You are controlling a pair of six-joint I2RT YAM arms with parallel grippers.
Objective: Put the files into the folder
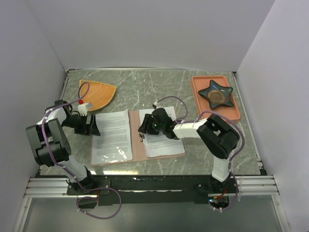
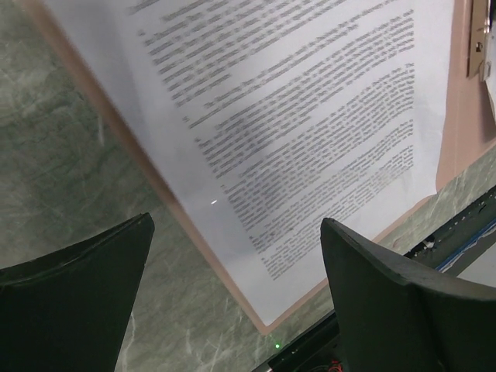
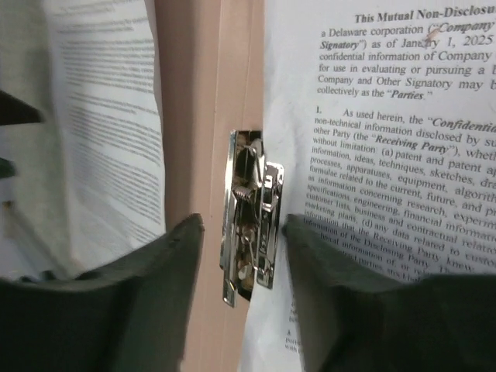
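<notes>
The pinkish-brown folder (image 1: 136, 140) lies open and flat on the table. One printed white sheet (image 1: 112, 135) rests on its left half and another (image 1: 166, 145) on its right half. My right gripper (image 1: 143, 128) hovers over the folder's spine (image 3: 201, 116). Its jaws are open and straddle a shiny metal clip (image 3: 249, 213) that stands at the edge of the right sheet (image 3: 387, 155), with a gap on the left side. My left gripper (image 1: 94, 126) is open wide, low beside the folder's left edge.
An orange fan-shaped plate (image 1: 98, 93) lies at the back left. A salmon tray (image 1: 231, 108) at the back right carries a dark star-shaped dish (image 1: 216, 93). The table's near edge with a black rail (image 2: 457, 225) runs just beyond the folder's corner.
</notes>
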